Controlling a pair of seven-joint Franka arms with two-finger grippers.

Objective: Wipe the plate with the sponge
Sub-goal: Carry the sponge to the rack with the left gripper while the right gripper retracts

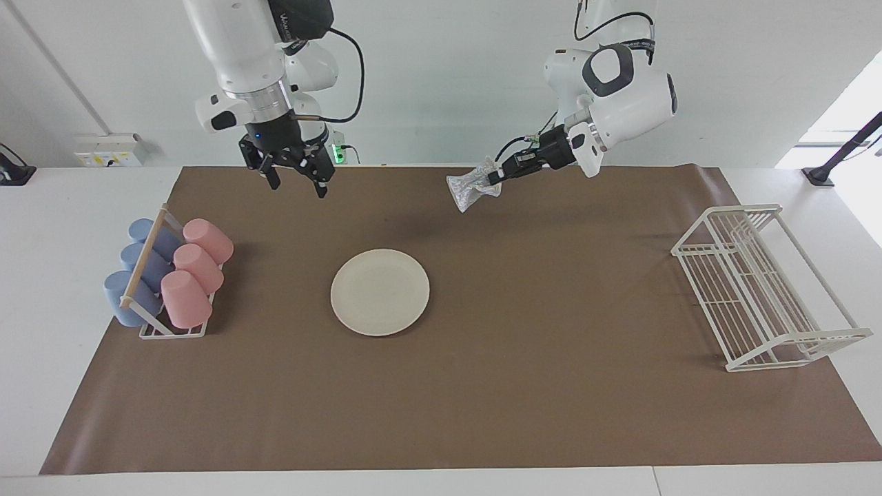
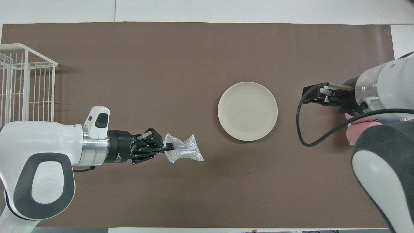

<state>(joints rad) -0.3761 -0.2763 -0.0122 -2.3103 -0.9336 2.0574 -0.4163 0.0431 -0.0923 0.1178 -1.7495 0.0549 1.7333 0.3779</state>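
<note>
The cream-white plate [image 1: 380, 292] lies flat on the brown mat; it also shows in the overhead view [image 2: 247, 111]. My left gripper [image 1: 490, 180] is shut on one end of the silvery sponge [image 1: 470, 191] and holds it in the air over the mat, off the plate toward the left arm's end. The overhead view shows this gripper [image 2: 169, 147] and the sponge [image 2: 185, 152] apart from the plate. My right gripper [image 1: 295, 180] is open and empty, up in the air over the mat between the plate and the cup rack; the overhead view shows it too [image 2: 304, 96].
A cup rack [image 1: 169, 279] with pink and blue cups stands at the right arm's end of the mat. A white wire rack [image 1: 765, 286] stands at the left arm's end; it also shows in the overhead view [image 2: 22, 81]. The brown mat [image 1: 551, 386] covers the table.
</note>
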